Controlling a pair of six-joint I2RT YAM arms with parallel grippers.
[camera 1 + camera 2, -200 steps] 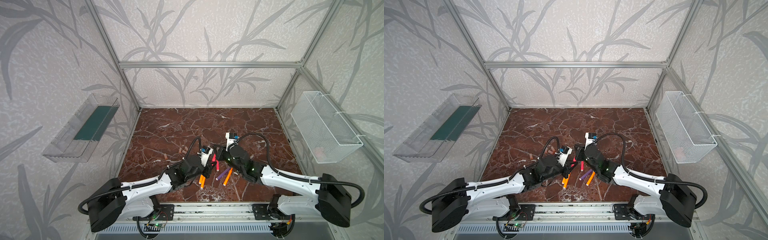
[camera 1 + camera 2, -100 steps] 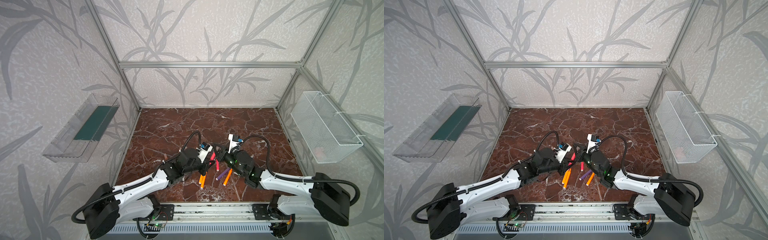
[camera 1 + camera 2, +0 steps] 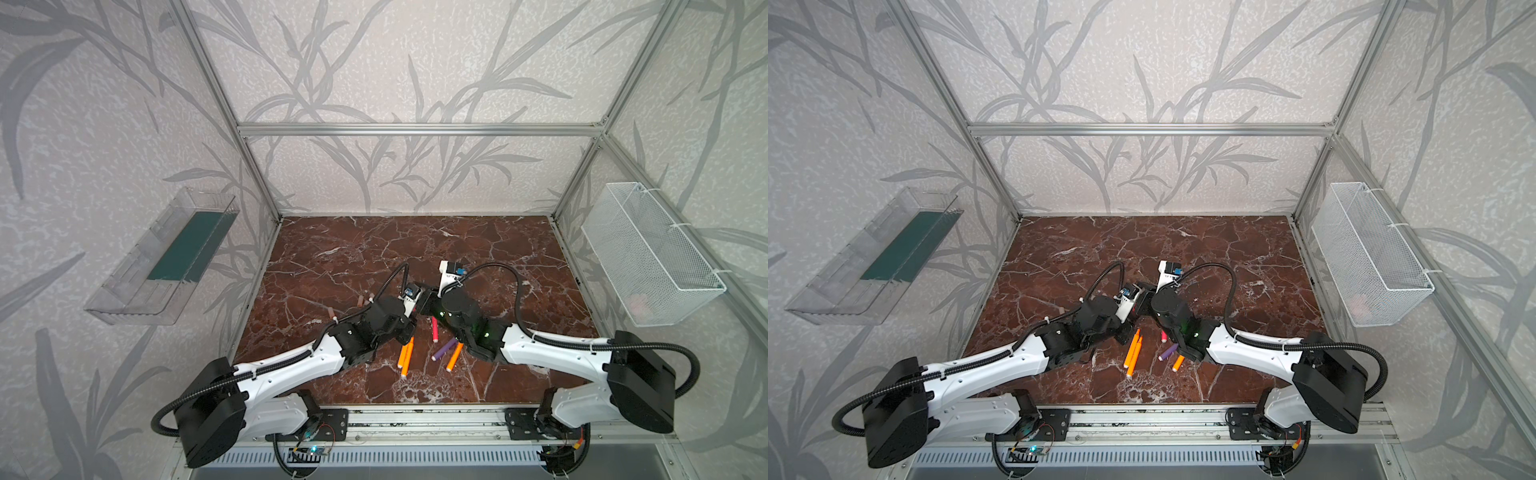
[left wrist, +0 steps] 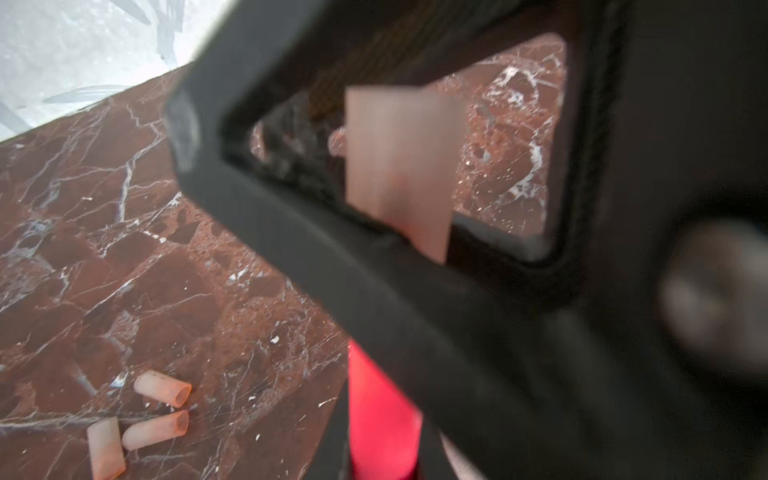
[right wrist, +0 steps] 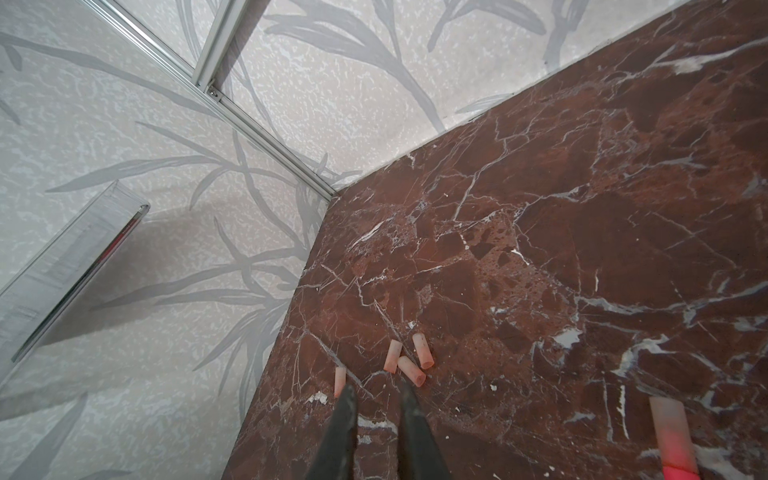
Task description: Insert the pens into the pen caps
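My left gripper [image 4: 382, 436] is shut on a pink-red pen [image 4: 382, 415]. A pale peach pen cap [image 4: 399, 158] sits on the pen's far end, and the same cap [image 5: 669, 419] shows beside the right gripper. My right gripper [image 5: 376, 392] is shut, its jaws a narrow slit apart with nothing between them. Its black finger frame crosses close in front of the held pen in the left wrist view. In both top views the two wrists meet mid-table and hide the grippers. Several pens lie in front: two orange [image 3: 405, 353], pink-red [image 3: 435, 330], purple [image 3: 444, 349], orange [image 3: 454, 357].
Several loose pen caps [image 5: 411, 371] lie on the marble table [image 3: 374, 249] left of the grippers, three of them [image 4: 156, 428] in the left wrist view. A clear tray [image 3: 166, 257] hangs on the left wall. A white wire basket [image 3: 652, 253] hangs on the right wall.
The right wrist has shifted left toward the left gripper, and the left wrist has edged toward the back. The held pink-red pen, earlier visible between the grippers, is now mostly hidden in the top views.
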